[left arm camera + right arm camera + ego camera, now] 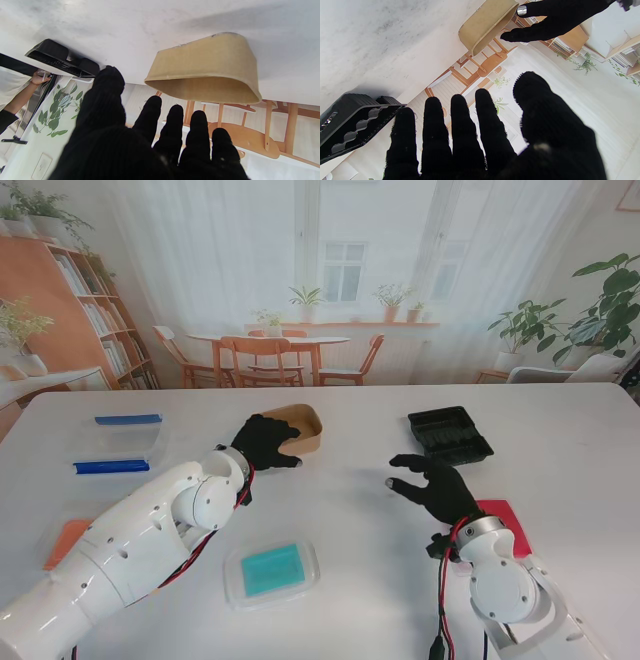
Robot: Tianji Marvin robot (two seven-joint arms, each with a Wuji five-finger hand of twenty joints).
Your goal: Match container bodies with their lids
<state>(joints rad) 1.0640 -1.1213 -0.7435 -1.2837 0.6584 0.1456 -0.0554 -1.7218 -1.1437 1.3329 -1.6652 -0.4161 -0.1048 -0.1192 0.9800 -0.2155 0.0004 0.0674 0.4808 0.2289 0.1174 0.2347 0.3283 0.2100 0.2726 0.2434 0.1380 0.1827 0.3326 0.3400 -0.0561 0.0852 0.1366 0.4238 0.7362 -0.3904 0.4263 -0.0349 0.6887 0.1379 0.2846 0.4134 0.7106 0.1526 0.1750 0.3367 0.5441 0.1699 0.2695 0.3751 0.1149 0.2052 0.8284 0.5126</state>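
Nearest me, a clear lid [272,572] lies whole. Left robot hand [265,442], fingers spread, hides the tan bowl's [303,426] near rim; right robot hand [436,485] hovers open, covering a red lid [505,518].

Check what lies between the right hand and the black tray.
Nothing: in the stand view only bare white table separates the right hand from the black tray. The right wrist view agrees, with the tray beyond the fingertips, untouched.
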